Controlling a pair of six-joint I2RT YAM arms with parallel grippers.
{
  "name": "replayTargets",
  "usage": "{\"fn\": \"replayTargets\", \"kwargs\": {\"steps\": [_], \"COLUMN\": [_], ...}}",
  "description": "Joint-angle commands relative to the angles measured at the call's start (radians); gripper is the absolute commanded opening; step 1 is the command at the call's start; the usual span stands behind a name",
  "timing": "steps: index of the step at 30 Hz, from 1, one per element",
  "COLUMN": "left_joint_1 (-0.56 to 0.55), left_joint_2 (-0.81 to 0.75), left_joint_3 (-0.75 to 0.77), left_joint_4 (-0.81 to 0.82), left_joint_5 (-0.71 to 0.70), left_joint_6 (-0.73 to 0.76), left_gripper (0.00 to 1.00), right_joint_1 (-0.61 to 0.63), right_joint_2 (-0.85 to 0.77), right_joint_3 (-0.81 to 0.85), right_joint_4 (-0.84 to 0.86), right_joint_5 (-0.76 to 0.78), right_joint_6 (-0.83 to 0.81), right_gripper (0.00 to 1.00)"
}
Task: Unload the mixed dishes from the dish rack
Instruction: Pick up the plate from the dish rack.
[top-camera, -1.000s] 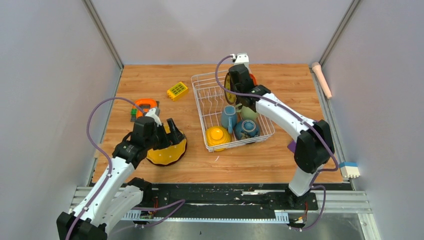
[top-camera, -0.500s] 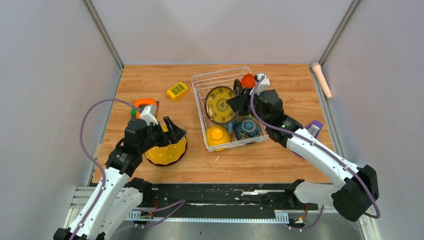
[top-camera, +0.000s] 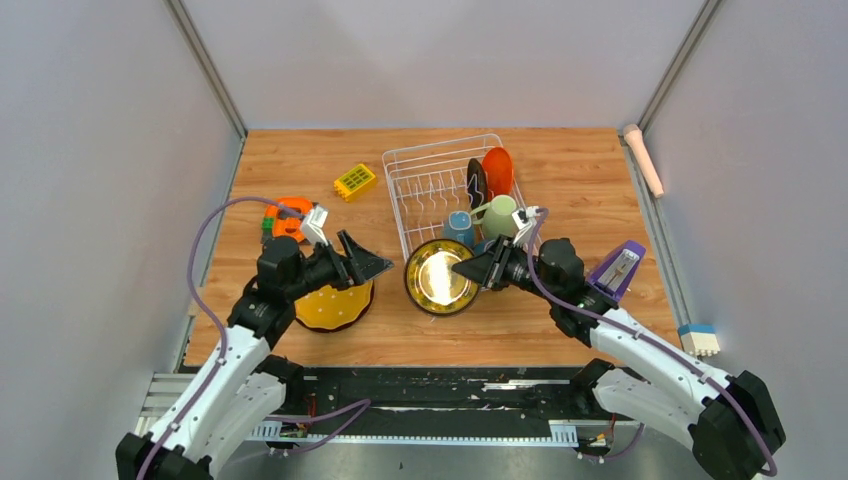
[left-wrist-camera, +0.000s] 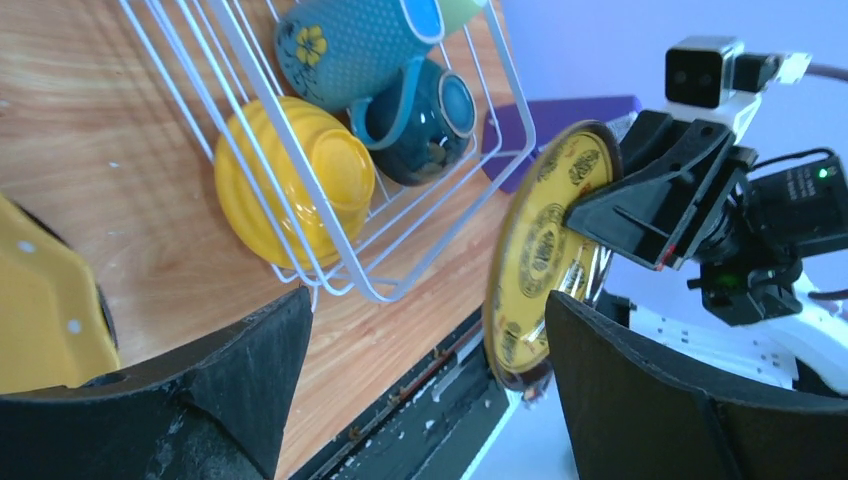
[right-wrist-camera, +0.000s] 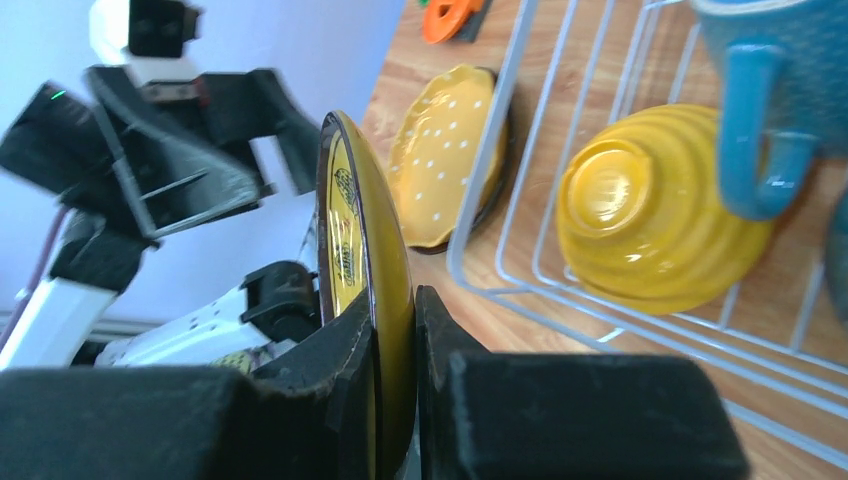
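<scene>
My right gripper (top-camera: 472, 270) is shut on the rim of a yellow patterned plate (top-camera: 438, 278) with a dark edge, holding it roughly flat just off the near end of the white wire dish rack (top-camera: 418, 172). The right wrist view shows both fingers clamping the plate (right-wrist-camera: 370, 240). My left gripper (top-camera: 366, 263) is open and empty and points right at that plate (left-wrist-camera: 540, 250). Below it a yellow dotted plate (top-camera: 333, 306) lies on the table. The rack holds an orange plate (top-camera: 498, 170), a dark plate (top-camera: 478, 183), a pale green mug (top-camera: 500, 214), a blue mug (top-camera: 458, 227), a yellow bowl (left-wrist-camera: 290, 180) and a dark bowl (left-wrist-camera: 425, 120).
A yellow studded brick (top-camera: 355, 181) lies left of the rack. An orange round gadget (top-camera: 290, 212) lies behind my left arm. A purple object (top-camera: 617, 268) stands by my right arm. A pale cylinder (top-camera: 643, 158) and a white-blue block (top-camera: 699, 340) lie along the right edge.
My right arm has drawn the yellow patterned plate out of the rack to its near end. My left gripper has risen off the dotted plate and turned right, still open.
</scene>
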Motion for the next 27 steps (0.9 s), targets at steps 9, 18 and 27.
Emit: {"fn": "replayTargets", "kwargs": {"steps": [9,18,27], "left_joint_1": [-0.091,-0.107,-0.107], "left_joint_2": [0.205,0.209,0.147], "left_joint_3": [-0.005,0.011,0.021], "left_joint_4": [0.284,0.229,0.13], "left_joint_5": [0.185,0.14,0.075], "left_joint_6": [-0.05,-0.031,-0.001], "left_gripper": [0.68,0.65,0.66], "right_joint_1": [0.001,0.002,0.002], "right_joint_2": [0.004,0.0,-0.047], "right_joint_3": [-0.02,0.008,0.013], "right_joint_4": [0.172,0.027,-0.098], "right_joint_5": [-0.177,-0.09,0.053], "right_joint_6": [0.08,0.061,0.074], "right_gripper": [0.0,0.0,0.0]}}
